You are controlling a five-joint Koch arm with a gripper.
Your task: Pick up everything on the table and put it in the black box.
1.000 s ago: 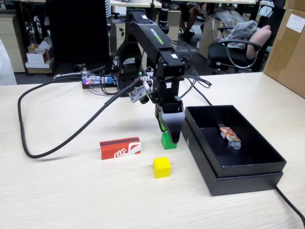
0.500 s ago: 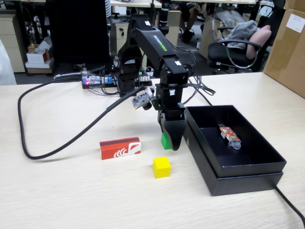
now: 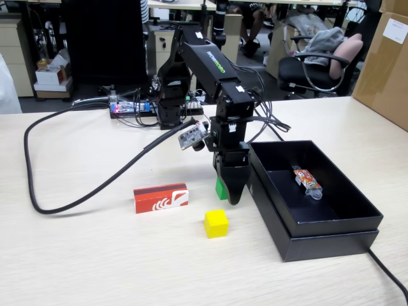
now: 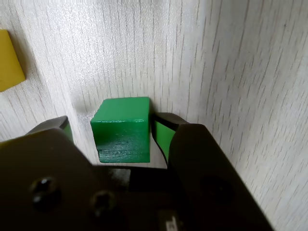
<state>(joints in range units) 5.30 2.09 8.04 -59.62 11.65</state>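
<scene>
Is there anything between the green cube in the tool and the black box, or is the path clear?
Nothing visible blocks it. In the fixed view the green cube sits in the tool right beside the black box, no object between them. Only the box's near wall must be cleared. A small packet lies inside; much of the floor is free.

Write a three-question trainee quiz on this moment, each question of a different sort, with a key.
1. True or false: the green cube sits between the jaws of the gripper.
2. What already lies in the black box? A) yellow cube B) colourful packet C) red box
3. In the fixed view, which thing lies left of the yellow cube?

Key: 1 true; 2 B, the packet; 3 the red box.
</scene>
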